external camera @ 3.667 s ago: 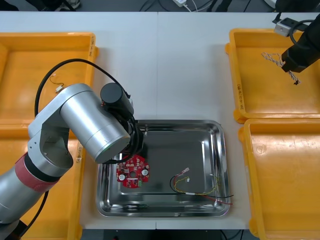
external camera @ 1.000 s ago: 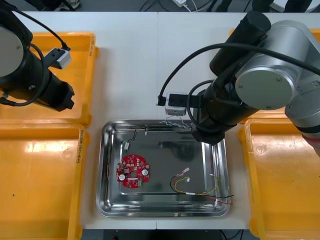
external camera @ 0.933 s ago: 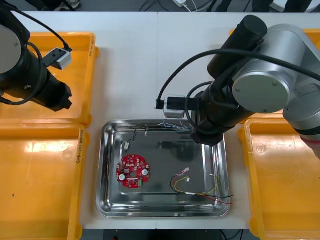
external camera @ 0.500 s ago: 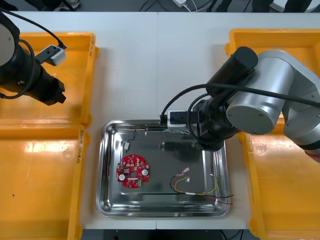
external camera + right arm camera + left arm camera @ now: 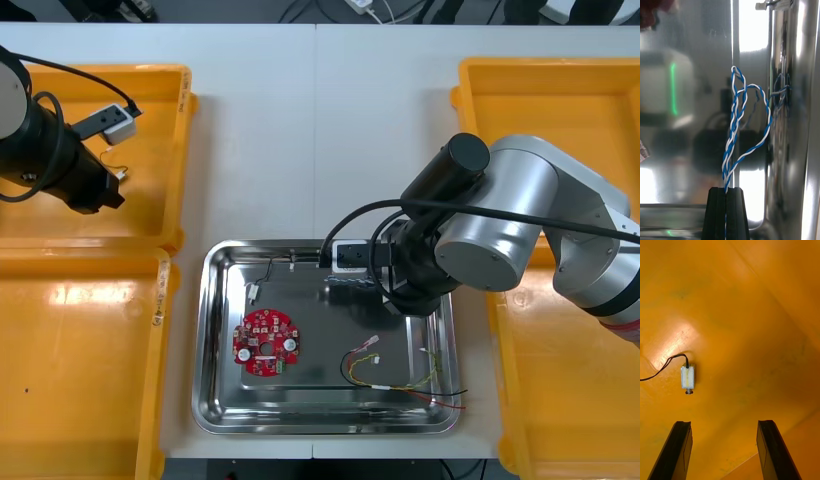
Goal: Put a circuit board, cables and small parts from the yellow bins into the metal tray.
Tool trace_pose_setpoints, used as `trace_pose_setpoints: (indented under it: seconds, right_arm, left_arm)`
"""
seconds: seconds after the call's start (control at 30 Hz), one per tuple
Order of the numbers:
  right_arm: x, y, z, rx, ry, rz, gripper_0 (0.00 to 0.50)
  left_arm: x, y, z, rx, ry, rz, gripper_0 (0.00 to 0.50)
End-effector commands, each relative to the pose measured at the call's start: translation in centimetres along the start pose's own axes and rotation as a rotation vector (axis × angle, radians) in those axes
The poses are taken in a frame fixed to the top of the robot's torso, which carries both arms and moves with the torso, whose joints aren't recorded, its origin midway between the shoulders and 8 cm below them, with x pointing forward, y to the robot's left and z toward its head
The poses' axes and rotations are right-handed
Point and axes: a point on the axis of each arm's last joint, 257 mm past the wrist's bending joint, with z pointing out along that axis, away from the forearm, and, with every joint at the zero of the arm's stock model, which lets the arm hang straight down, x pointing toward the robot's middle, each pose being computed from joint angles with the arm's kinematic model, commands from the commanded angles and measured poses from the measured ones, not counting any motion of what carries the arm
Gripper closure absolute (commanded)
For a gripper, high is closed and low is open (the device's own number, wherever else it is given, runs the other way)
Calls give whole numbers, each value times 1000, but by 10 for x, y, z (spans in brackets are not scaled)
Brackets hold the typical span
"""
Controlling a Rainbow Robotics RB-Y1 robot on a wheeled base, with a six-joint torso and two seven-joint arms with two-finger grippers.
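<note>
My right gripper (image 5: 726, 193) is shut on the twisted blue and white cable (image 5: 733, 120), which hangs looped just over the shiny floor of the metal tray (image 5: 212, 330), near its far rim. In the front view the right arm (image 5: 470, 230) covers that corner of the tray. A round red circuit board (image 5: 265, 342), a red and yellow cable (image 5: 400, 378) and a small metal part (image 5: 255, 292) on a black wire lie in the tray. My left gripper (image 5: 724, 450) is open above the far left yellow bin (image 5: 150, 85), short of a small metal part (image 5: 687, 377) with a black wire.
Near left bin (image 5: 80, 360), far right bin (image 5: 540, 110) and near right bin (image 5: 570, 400) flank the tray. The right arm's black cable loops over the tray's far edge.
The right arm has come from the far right bin to the tray with the cable and sunk lower. The left arm left the tray and moved out over the far left bin.
</note>
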Motion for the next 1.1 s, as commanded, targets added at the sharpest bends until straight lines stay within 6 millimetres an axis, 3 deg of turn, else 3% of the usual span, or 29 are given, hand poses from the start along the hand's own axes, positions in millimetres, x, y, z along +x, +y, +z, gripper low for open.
trace_pose_setpoints:
  seconds: [0.03,0.27,0.3,0.33,0.37,0.4,0.47,0.53,0.8,1.1]
  right_arm:
    - [0,7,6,5,0,-27,500]
    - [-3,7,6,5,-5,-24,497]
    - [-4,7,6,7,-6,-23,470]
    - [-4,6,6,9,-5,-21,357]
    - [-4,6,6,8,-6,-18,299]
    - [-4,6,6,8,-5,-19,208]
    - [-4,6,6,8,-3,-15,130]
    - [-3,6,6,9,1,-14,14]
    - [-1,3,4,13,3,-3,0]
    - [1,-5,-22,1,25,36,0]
  left_arm:
    - [-19,36,-26,-57,-47,41,0]
    - [-35,35,-16,-65,-88,66,0]
    - [-37,36,-15,-69,-98,66,0]
    - [-39,36,-12,-68,-107,63,0]
    - [-39,37,-11,-68,-109,62,0]
    - [-40,38,-9,-66,-115,60,0]
    - [-41,39,-5,-65,-124,60,0]
    - [-43,41,0,-73,-133,66,0]
    - [-43,48,7,-98,-137,86,0]
    - [-36,56,18,-119,-128,106,0]
